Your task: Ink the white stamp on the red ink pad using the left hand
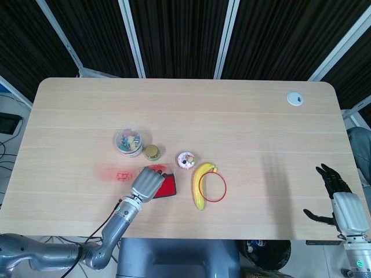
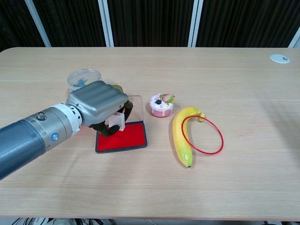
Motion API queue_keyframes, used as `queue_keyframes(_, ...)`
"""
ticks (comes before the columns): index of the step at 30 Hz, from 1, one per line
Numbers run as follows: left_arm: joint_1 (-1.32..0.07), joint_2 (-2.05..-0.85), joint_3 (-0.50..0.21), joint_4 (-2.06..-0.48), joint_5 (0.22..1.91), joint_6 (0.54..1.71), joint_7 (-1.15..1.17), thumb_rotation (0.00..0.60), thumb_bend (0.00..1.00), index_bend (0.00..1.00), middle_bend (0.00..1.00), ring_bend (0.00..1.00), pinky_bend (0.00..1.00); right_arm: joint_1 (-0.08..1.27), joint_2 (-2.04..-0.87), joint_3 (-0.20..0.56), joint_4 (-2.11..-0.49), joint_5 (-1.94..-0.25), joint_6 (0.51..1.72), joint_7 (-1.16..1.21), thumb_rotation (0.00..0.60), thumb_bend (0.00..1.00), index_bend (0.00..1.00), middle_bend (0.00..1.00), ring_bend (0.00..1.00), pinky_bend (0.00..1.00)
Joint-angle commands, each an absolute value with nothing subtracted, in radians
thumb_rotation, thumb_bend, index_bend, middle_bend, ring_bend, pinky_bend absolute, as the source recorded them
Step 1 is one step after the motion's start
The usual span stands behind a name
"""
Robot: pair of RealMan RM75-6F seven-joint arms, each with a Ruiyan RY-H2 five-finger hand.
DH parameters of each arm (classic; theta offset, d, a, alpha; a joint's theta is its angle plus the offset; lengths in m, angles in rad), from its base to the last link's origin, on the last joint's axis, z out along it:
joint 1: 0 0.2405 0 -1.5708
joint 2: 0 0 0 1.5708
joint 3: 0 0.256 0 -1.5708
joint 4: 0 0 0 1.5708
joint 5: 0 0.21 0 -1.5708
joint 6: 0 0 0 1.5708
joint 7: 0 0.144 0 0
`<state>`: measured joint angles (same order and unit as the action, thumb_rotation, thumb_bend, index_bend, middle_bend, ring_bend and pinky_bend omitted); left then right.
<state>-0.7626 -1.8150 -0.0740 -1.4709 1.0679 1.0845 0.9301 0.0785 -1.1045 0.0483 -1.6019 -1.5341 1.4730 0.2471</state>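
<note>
Left hand (image 2: 97, 100): knuckles up over the near-left part of the table, fingers curled around the white stamp (image 2: 115, 121); in the head view the hand (image 1: 146, 184) hides the stamp.
White stamp: gripped under the palm between the dark fingertips (image 2: 126, 110) and the thumb side, upright, its lower end over the left part of the red ink pad (image 2: 123, 136); whether it touches the pad cannot be told.
Red ink pad: flat on the table (image 2: 234, 84) in a dark tray, clear lid open behind it, partly covered by the hand in the head view (image 1: 167, 185).
Right hand (image 1: 338, 200): at the table's right edge, fingers spread, holding nothing.
Nearby: clear tub of coloured clips (image 2: 84, 78) behind the hand; small cupcake (image 2: 161, 104) right of the pad; banana (image 2: 181, 136) with a red ring (image 2: 202, 135) lying against it.
</note>
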Motion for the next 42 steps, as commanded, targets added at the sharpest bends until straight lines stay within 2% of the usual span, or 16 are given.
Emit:
queue_keyframes(1,-0.761,-1.823,-0.063,-1.455,1.077,1.088,0.934,0.6,0.55,0.75,0.77,0.61,0.69,0.078,-1.104,0.048,-1.602,-1.534,1.473,0.247,0.6,0.12,0.0,0.0,0.0,0.18)
queue_keyframes(12,-0.741,-1.845,-0.033,-1.418,1.08,1.087,0.926,0.6,0.55,0.75,0.77,0.61,0.69,0.079,-1.105,0.049,-1.603,-1.534,1.472,0.247,0.6,0.12,0.0,0.0,0.0,0.18)
queue_keyframes(26,-0.739,-1.83,-0.056,-1.441,1.095,1.111,0.923,0.6,0.55,0.75,0.77,0.61,0.69,0.077,-1.105,0.048,-1.604,-1.536,1.477,0.247,0.6,0.12,0.0,0.0,0.0,0.18)
queue_keyframes(34,-0.734,-1.779,-0.08,-1.527,1.133,1.153,0.907,0.6,0.55,0.75,0.77,0.61,0.69,0.076,-1.105,0.048,-1.604,-1.539,1.479,0.245,0.6,0.12,0.0,0.0,0.0,0.18)
queue_keyframes(42,-0.687,-1.677,-0.032,-1.62,1.16,1.193,0.898,0.6,0.55,0.75,0.77,0.61,0.69,0.075,-1.105,0.048,-1.604,-1.539,1.481,0.244,0.6,0.12,0.0,0.0,0.0,0.18)
